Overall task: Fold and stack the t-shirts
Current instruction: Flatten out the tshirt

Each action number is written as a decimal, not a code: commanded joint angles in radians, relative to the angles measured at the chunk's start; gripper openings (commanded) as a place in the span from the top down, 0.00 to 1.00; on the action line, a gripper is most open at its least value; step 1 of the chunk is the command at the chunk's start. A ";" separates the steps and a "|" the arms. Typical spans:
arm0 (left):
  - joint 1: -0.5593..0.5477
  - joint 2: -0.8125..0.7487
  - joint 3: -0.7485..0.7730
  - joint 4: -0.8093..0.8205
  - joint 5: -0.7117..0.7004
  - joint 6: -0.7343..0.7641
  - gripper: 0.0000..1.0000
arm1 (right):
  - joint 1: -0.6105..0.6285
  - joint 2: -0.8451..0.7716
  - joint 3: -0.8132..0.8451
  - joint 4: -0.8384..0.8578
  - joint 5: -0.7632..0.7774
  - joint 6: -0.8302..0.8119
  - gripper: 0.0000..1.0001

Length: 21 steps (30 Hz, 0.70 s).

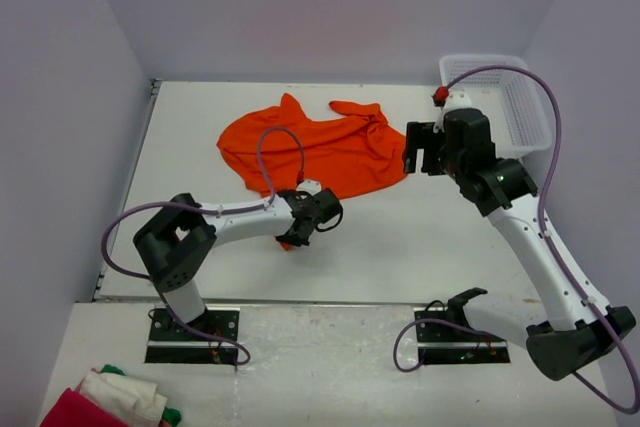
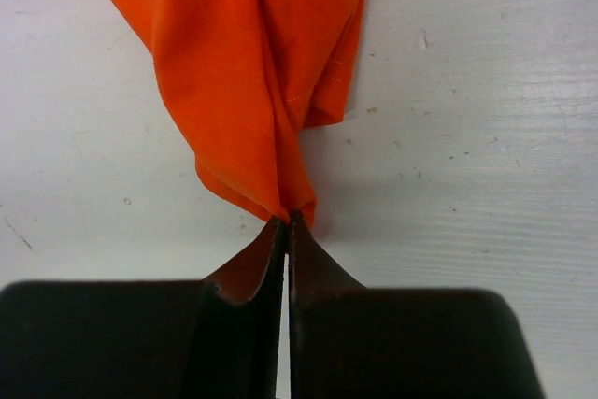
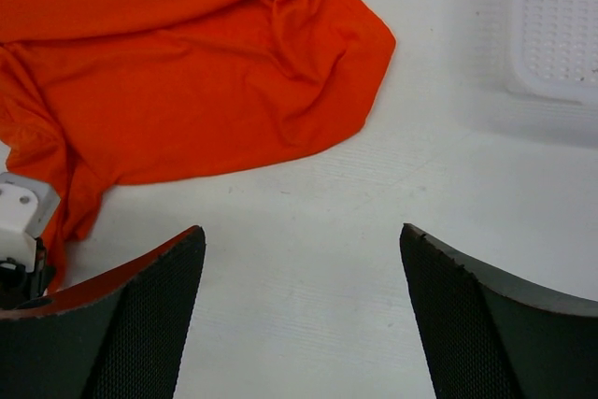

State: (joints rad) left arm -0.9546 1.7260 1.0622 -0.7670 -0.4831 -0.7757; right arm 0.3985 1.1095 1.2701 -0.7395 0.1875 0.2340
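Left gripper clamped shut on a thin corner of the t-shirt, which lies crumpled in the middle of the table; right gripper wide open, empty, beside its edge; a hard pull could slip the slender pinch free.

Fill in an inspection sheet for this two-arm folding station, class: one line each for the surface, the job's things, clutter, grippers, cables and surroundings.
Surface: white table, lightly scuffed, mostly bare.
Job's things: one orange t-shirt, crumpled and unfolded, mid-table.
Clutter: white basket at the far right corner; red, white and green cloth pile at the near left, in front of the arm bases.
Grippers: left gripper shut on a corner of the t-shirt; right gripper open over bare table beside the t-shirt's edge.
Cables: purple cables loop from both arms; the left one arcs over the t-shirt.
Surroundings: plain pale walls; nothing else seen.
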 commanded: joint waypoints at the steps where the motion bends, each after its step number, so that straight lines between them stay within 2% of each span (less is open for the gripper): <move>1: 0.014 -0.043 0.013 0.006 -0.035 -0.025 1.00 | 0.002 -0.011 -0.009 0.025 -0.002 -0.005 0.16; 4: 0.004 -0.139 0.028 -0.069 -0.048 -0.062 1.00 | 0.000 0.016 -0.006 0.020 0.019 0.013 0.18; 8: -0.009 -0.436 0.093 -0.273 -0.126 -0.128 1.00 | -0.009 0.102 0.006 -0.006 0.032 0.024 0.20; 11: -0.007 -0.576 0.180 -0.397 -0.159 -0.160 1.00 | -0.015 0.168 0.011 -0.008 0.017 0.037 0.20; 16: -0.009 -0.776 0.301 -0.446 -0.189 -0.134 1.00 | -0.015 0.174 -0.008 0.022 -0.023 0.054 0.22; 18: -0.007 -0.806 0.335 -0.469 -0.210 -0.132 1.00 | -0.016 0.179 -0.011 0.012 -0.034 0.054 0.22; 21: -0.007 -0.725 0.348 -0.549 -0.209 -0.143 1.00 | -0.016 0.202 -0.018 -0.012 -0.066 0.059 0.24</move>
State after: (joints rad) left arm -0.9577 0.9081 1.4094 -1.2079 -0.6544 -0.8848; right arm 0.3859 1.3087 1.2507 -0.7467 0.1612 0.2714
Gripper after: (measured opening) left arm 0.005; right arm 0.773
